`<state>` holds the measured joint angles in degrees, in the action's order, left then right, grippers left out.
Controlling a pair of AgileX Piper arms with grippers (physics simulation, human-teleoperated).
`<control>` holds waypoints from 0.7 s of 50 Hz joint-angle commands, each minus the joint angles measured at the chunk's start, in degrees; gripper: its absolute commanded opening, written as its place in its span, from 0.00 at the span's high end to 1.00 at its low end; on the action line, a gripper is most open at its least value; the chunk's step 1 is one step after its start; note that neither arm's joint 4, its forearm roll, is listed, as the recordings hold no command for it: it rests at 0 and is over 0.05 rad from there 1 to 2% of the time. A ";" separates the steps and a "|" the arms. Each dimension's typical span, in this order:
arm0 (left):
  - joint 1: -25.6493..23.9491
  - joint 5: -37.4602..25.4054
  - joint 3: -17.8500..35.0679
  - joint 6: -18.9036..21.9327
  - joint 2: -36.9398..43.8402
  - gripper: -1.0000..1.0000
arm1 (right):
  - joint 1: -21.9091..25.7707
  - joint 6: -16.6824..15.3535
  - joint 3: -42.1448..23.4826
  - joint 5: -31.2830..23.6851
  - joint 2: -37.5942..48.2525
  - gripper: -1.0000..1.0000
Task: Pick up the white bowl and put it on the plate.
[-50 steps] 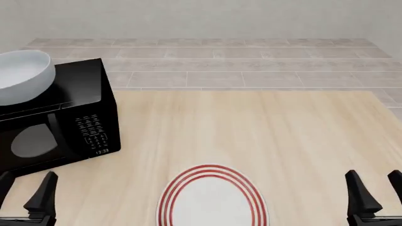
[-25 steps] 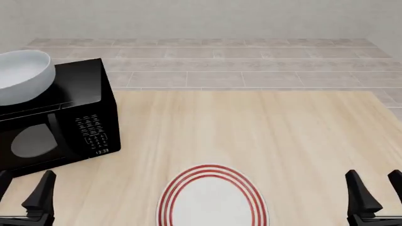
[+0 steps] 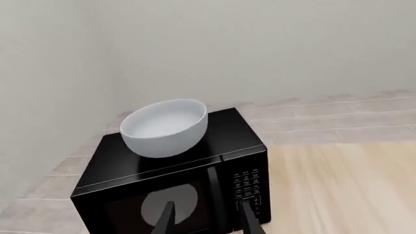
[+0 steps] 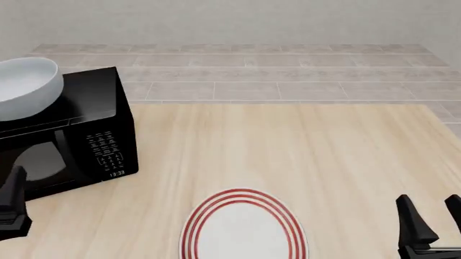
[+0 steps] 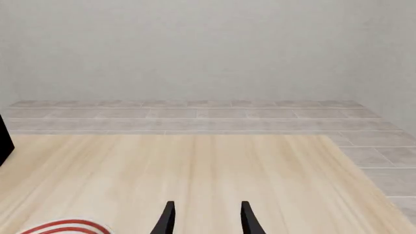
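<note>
Nothing done yet. White bowl sits on top of the black microwave at the counter's far left, untouched. Plate lies bare at the near edge, centre, well apart from the bowl. Whole job left: reach, grasp, lift, carry, set down.

Left pincer is open, empty, aimed at the microwave door with the bowl above its line. Right pincer is open, empty, parked near the plate's right.

Versus a second ago: left arm has lifted and swung toward the microwave; right arm, bowl and plate unchanged.
</note>
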<state>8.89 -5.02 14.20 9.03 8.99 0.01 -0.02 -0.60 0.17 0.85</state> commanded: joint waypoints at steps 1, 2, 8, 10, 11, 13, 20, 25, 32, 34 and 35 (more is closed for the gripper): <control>2.31 -1.21 6.33 10.05 4.70 0.00 | -0.03 0.00 0.13 0.00 -0.16 0.00; 2.39 -1.67 7.17 11.44 4.38 0.00 | -0.01 -0.01 0.13 0.00 -0.15 0.00; 3.43 -5.11 12.16 15.04 5.35 0.00 | -0.01 -0.01 0.13 0.01 -0.15 0.00; 3.20 -5.99 12.78 16.68 6.61 0.00 | 0.00 0.00 0.13 0.01 -0.15 0.00; 3.14 -6.70 13.55 16.64 6.73 0.00 | -0.01 0.00 0.13 0.01 -0.15 0.00; 1.98 -8.86 15.18 17.28 7.49 0.00 | -0.02 0.00 0.13 0.00 -0.16 0.00; 2.45 -11.45 19.92 24.14 11.77 0.00 | -0.01 0.00 0.13 0.01 -0.15 0.00; 1.59 -14.64 20.93 30.26 14.94 0.00 | -0.01 0.01 0.13 0.01 -0.15 0.00; 1.31 -18.96 25.72 36.94 17.17 0.00 | -0.03 0.00 0.13 0.01 -0.14 0.00; 1.42 -20.36 26.93 38.34 18.23 0.00 | -0.01 -0.01 0.13 0.00 -0.15 0.00; 1.37 -20.71 27.70 38.84 18.66 0.00 | -0.01 -0.01 0.13 0.00 -0.15 0.00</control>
<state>10.40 -20.85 35.93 39.24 23.60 0.01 -0.02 -0.60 0.17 0.85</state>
